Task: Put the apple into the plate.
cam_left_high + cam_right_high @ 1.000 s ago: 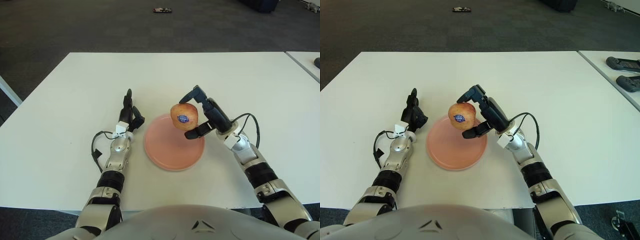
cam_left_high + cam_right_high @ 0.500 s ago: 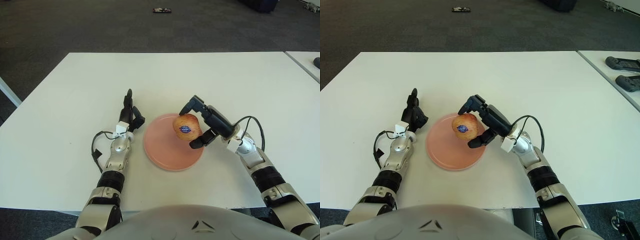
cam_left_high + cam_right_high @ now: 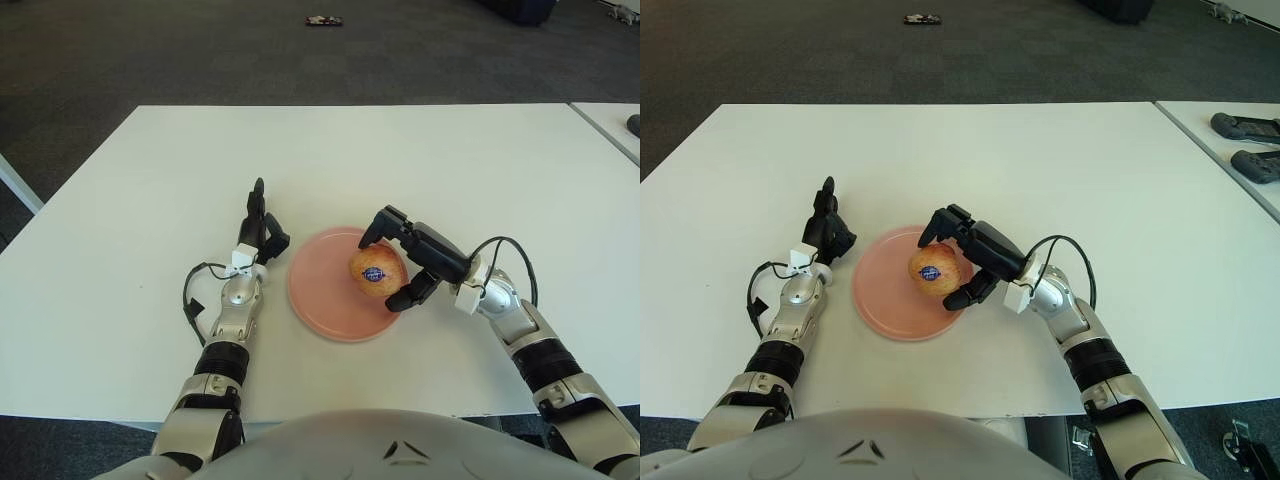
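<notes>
Gripping apple between curled right hand fingers over right half of pink plate; left hand lying left of plate, fingers extended, holding nothing.

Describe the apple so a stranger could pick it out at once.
On the white table, find the pink plate near the front edge. The apple is over its right half, gripped by the right hand. It is the only fruit: red-yellow, with a small blue sticker facing the camera.

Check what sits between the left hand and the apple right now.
Only the near-left part of the pink plate separates the left hand from the apple, held by the right hand; the left eye view shows it.
</notes>
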Tool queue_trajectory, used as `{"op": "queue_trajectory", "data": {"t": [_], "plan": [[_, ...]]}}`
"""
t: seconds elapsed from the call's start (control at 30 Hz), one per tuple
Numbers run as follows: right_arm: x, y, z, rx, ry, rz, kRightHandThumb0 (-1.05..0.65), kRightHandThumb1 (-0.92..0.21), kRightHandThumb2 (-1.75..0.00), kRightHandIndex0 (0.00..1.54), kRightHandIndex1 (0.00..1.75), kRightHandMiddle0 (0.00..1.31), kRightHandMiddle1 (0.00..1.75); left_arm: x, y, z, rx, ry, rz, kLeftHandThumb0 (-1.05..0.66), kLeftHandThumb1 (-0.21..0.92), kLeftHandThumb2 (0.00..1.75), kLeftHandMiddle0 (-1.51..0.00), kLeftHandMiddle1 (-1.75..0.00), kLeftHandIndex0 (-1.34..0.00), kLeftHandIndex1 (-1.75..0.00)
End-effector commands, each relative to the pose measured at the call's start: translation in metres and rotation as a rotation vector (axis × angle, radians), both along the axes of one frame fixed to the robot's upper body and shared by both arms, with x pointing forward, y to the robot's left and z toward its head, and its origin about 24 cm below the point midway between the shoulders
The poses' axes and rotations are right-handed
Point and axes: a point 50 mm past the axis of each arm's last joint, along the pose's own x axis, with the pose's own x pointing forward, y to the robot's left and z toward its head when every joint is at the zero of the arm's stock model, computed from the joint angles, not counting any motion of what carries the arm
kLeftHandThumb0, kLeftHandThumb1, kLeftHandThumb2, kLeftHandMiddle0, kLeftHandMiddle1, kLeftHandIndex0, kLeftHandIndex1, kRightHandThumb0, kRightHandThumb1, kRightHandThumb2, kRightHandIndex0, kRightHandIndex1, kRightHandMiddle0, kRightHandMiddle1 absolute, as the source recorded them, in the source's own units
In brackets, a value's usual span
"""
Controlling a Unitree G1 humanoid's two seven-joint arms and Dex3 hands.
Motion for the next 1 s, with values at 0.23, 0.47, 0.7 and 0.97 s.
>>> {"op": "queue_trajectory", "data": {"t": [0.23, 0.47, 0.7, 0.97], "plan": [[0.001, -0.001, 0.002, -0.043, -0.041, -0.025, -0.29, -0.45, -1.13, 1.07, 1.75, 0.7, 1.75, -0.005, 0.003, -0.01, 0.002, 0.056, 0.008, -0.98, 0.92, 1.22, -0.01, 0.0, 0.0, -0.18], [0.006, 0.0, 0.002, -0.125, -0.123, -0.062, -0.73, -0.8, -0.63, 0.23, 1.21, 0.15, 1.4, -0.005, 0.003, -0.011, 0.011, 0.058, 0.007, -0.99, 0.92, 1.23, -0.01, 0.0, 0.0, -0.18], [0.01, -0.003, 0.003, -0.194, -0.238, -0.104, -1.02, -0.91, -0.56, 0.02, 0.2, 0.01, 0.28, -0.005, 0.003, -0.011, 0.019, 0.048, 0.001, -0.99, 0.92, 1.24, -0.01, 0.0, 0.0, -0.17], [0.013, -0.004, 0.01, -0.14, -0.295, -0.114, -1.05, -0.92, -0.6, 0.0, 0.01, 0.0, 0.02, -0.005, 0.003, -0.01, 0.013, 0.043, -0.002, -1.0, 0.92, 1.24, -0.01, -0.01, 0.0, -0.17]]}}
